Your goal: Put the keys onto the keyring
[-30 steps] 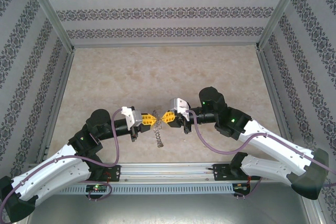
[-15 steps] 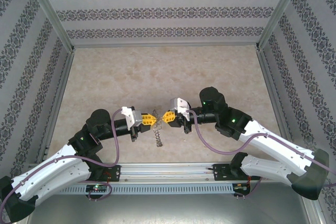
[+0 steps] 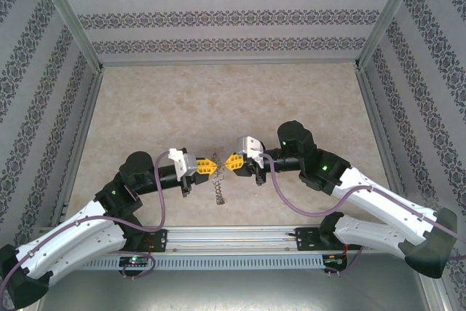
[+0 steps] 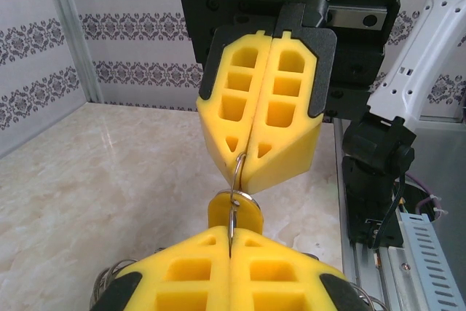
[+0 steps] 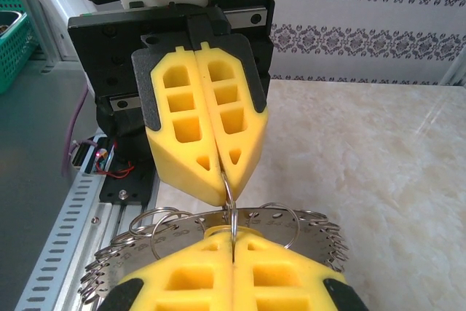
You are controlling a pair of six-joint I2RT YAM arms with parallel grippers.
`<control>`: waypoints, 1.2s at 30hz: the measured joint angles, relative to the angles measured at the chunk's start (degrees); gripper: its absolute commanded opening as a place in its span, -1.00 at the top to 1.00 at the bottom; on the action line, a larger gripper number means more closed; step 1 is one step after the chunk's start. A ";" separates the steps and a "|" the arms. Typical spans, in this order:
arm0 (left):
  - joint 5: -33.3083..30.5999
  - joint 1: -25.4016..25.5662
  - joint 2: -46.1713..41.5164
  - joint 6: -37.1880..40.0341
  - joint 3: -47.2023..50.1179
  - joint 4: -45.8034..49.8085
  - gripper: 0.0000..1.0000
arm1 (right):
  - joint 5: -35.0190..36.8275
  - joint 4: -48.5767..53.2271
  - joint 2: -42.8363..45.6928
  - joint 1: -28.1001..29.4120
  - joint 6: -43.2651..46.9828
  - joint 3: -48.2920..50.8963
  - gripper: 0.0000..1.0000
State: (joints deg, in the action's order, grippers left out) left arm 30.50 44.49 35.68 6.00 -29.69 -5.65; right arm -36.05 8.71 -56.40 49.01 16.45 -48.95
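Both grippers meet tip to tip above the table. My left gripper point(image 3: 211, 166) point(image 4: 231, 237) is shut on a thin upright wire loop. The tiny yellow key point(image 4: 249, 218) hangs just beyond its tips, where that loop meets another. My right gripper point(image 3: 228, 162) point(image 5: 231, 235) is shut on this second wire loop and faces the left gripper point(image 5: 224, 191). The grey metal keyring point(image 5: 309, 228), fringed with wire loops, hangs under the junction and looks edge-on from above as the keyring point(image 3: 218, 189). In the left wrist view, the right gripper point(image 4: 246, 174) sits right above the key.
The marble tabletop point(image 3: 218, 100) lies open behind the grippers, enclosed by patterned walls point(image 3: 233, 16). An aluminium rail point(image 3: 233, 237) with both arm bases runs along the near edge. A green basket point(image 5: 11, 41) stands off the table beyond the left arm.
The hanging keyring has swung slightly to the left under the grippers. Both arms have barely moved and both grips stay shut.
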 measured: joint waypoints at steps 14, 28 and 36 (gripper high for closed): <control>0.00 0.00 0.00 0.00 0.00 0.00 1.00 | -0.04 0.02 -0.74 0.00 0.00 0.00 1.00; 0.20 0.00 0.00 0.00 0.00 0.00 1.00 | -0.46 0.07 0.09 0.00 0.02 0.00 1.00; 0.55 0.00 0.00 0.00 0.00 0.00 1.00 | -0.52 0.07 0.00 0.00 0.04 0.00 1.00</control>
State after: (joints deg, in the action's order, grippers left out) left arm 31.05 44.49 35.68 6.00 -29.69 -5.65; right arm -36.58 8.78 -56.40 49.01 16.49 -48.95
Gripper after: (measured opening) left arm 0.065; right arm 0.059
